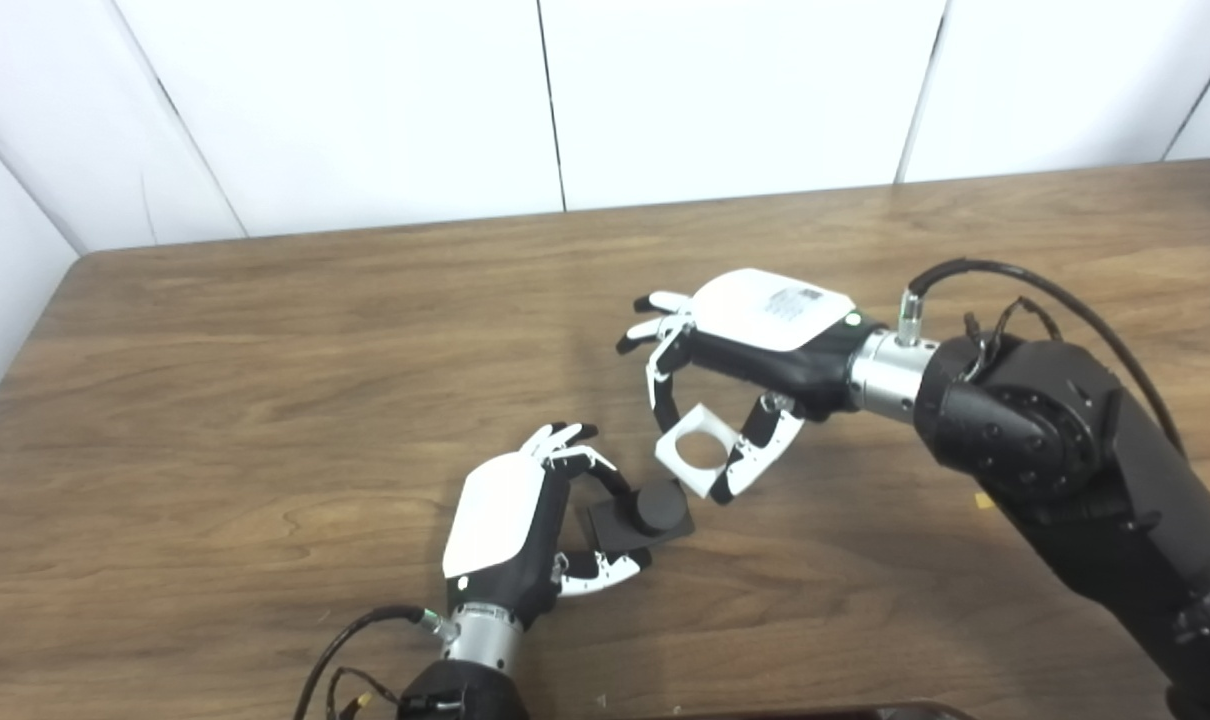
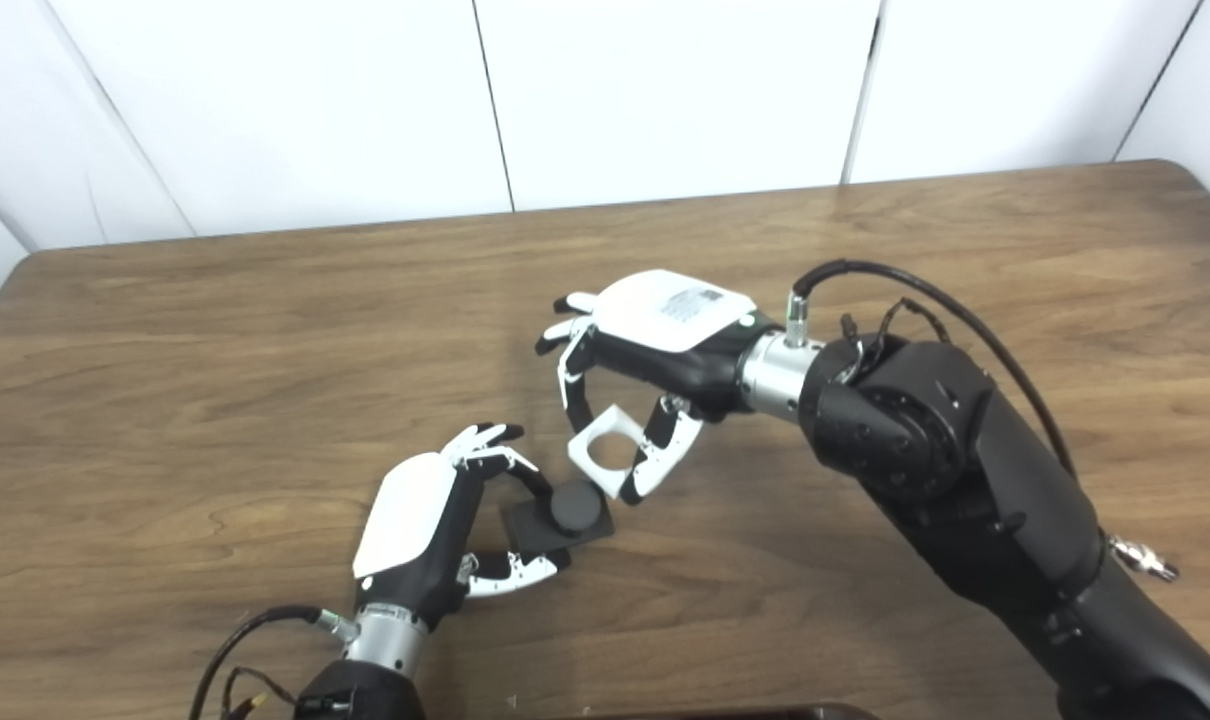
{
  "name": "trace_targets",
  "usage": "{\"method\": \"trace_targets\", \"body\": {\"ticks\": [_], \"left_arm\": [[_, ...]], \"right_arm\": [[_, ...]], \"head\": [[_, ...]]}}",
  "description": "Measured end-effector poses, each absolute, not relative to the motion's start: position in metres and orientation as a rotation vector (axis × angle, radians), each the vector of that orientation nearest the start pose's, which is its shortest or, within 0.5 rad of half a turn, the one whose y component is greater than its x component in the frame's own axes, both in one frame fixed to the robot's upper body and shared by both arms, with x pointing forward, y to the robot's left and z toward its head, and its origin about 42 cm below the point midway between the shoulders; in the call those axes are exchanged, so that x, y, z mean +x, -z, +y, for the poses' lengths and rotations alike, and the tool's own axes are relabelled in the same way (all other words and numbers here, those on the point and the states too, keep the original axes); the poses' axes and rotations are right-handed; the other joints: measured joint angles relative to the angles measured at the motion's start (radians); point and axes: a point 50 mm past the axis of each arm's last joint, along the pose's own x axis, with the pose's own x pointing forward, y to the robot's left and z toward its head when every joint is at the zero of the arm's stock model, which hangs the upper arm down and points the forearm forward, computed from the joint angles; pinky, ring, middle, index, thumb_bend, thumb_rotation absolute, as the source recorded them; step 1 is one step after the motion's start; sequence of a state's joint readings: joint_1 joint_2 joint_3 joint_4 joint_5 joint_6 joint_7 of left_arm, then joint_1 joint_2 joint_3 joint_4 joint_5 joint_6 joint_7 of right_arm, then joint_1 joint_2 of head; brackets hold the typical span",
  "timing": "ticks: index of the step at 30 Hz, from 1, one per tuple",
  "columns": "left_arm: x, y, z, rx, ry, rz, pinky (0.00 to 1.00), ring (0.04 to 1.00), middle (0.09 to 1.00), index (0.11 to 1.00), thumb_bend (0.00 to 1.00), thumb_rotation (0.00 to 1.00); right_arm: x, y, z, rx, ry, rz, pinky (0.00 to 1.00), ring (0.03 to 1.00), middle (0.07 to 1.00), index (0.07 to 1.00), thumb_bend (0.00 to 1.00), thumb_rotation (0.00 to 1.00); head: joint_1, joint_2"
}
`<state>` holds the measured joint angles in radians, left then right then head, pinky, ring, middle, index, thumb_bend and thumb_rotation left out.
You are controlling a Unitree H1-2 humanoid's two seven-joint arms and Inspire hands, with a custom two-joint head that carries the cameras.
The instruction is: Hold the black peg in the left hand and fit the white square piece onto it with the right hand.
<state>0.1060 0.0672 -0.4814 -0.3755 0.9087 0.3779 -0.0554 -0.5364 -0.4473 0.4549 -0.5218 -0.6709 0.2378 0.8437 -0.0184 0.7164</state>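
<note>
— Nearest us, what's the left hand [image 1: 510, 525] doing?

— Its arm rises from the bottom edge, and the hand is closed on the black peg [image 1: 637, 518]: fingers [image 1: 587, 462] curl over the far side of the square black base, thumb presses the near side. The round stub of the peg points up and a little toward the right hand.

— Is the peg resting on the desk [image 1: 265, 400]?

— Hard to say. The base looks tilted and held just above the wood, with a shadow under it, but I cannot tell whether one corner touches.

— And the white square piece [image 1: 697, 450]?

— It is pinched in the right hand [image 2: 655, 350], which reaches in from the right with its white back plate facing up. Fingers come down on the far left edge of the piece, the thumb clamps the near right edge. The round hole in its middle is open to view, with wood showing through it.

— How do piece and peg stand to each other?

— Just beside one another, the piece up and to the right of the stub. Its lower corner comes very near the peg's top, and it is not over the stub; the hole is still clear of it.

— Anything else?

— White wall panels [image 2: 665, 90] behind the desk, and a dark edge at the bottom of the frame, too little of it to name.
</note>
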Motion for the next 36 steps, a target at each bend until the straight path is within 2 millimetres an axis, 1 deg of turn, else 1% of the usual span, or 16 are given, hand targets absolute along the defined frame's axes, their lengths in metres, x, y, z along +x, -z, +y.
{"method": "trace_targets", "body": {"ticks": [13, 23, 27, 36], "left_arm": [[0.223, -0.148, 0.124, 0.884, 0.198, -0.066, 0.79, 0.921, 0.869, 0.494, 0.5, 0.07], [0.223, -0.149, 0.123, 0.883, 0.198, -0.067, 0.78, 0.918, 0.867, 0.493, 0.5, 0.07], [0.223, -0.149, 0.122, 0.889, 0.196, -0.069, 0.79, 0.917, 0.867, 0.493, 0.5, 0.07], [0.223, -0.149, 0.122, 0.891, 0.195, -0.069, 0.79, 0.914, 0.863, 0.493, 0.5, 0.07]], "right_arm": [[0.308, -0.306, -0.138, -1.338, -0.899, -0.457, 0.93, 1.0, 0.901, 0.49, 0.52, 0.14], [0.305, -0.303, -0.133, -1.347, -0.899, -0.478, 0.91, 0.994, 0.897, 0.49, 0.53, 0.14], [0.304, -0.302, -0.131, -1.37, -0.9, -0.499, 0.9, 0.985, 0.898, 0.49, 0.53, 0.14], [0.301, -0.296, -0.129, -1.4, -0.886, -0.514, 0.93, 1.0, 0.912, 0.491, 0.52, 0.14]], "head": [[-0.003, 0.002], [-0.003, 0.003], [0.002, 0.003], [-0.002, 0.002]]}}
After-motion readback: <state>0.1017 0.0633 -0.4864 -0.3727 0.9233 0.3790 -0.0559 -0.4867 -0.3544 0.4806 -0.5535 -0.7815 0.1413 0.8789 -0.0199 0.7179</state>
